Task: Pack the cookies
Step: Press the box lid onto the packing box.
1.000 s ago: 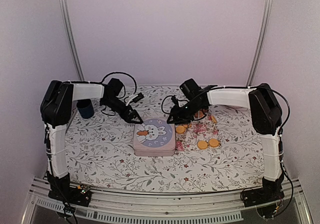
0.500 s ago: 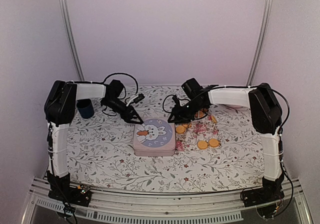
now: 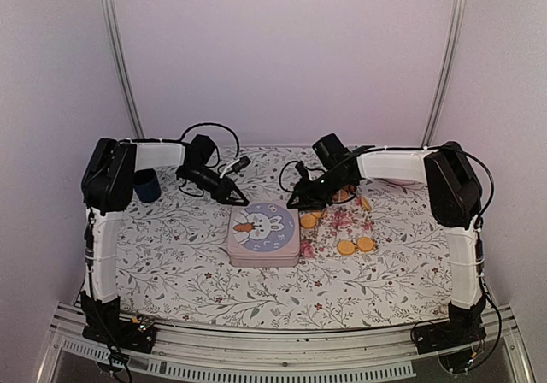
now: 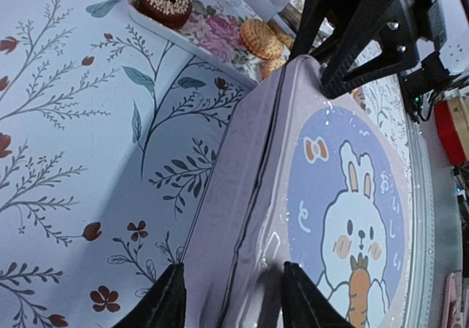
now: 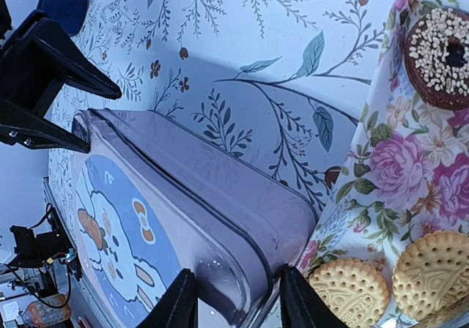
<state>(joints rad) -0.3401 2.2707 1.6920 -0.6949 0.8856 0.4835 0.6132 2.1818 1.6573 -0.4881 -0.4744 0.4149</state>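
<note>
Cookie tin (image 3: pixel 263 234) mid-worktop (image 3: pixel 188 268), lid on, bunny print up. Cookies (image 3: pixel 355 245) lying on floral tray (image 3: pixel 335 222) just right of tin; chocolate donut (image 5: pixel 447 57) at tray's far end, plain biscuits (image 5: pixel 350 291) nearer the tin corner.

Left gripper (image 3: pixel 239 201) at tin's far-left corner, right gripper (image 3: pixel 295 203) at far-right corner, both aimed down and inward. Left wrist view: fingers (image 4: pixel 167 299) parted, straddling the lid seam on the tin's far side wall, nothing clamped. Right wrist view: fingers (image 5: pixel 179 304) likewise parted, spread over the tin's far-right corner edge, holding nothing. Touching the tin or just off it: cannot tell.

Key relation: tin lies just near of both grippers, its far edge running left-right between them, one arm per corner. Right arm closer to cookies.

Closed lid fits either tin yet to be opened or tin shut again; tray cookies out, tin contents hidden.

Blue cup (image 3: pixel 145 185) far left.
</note>
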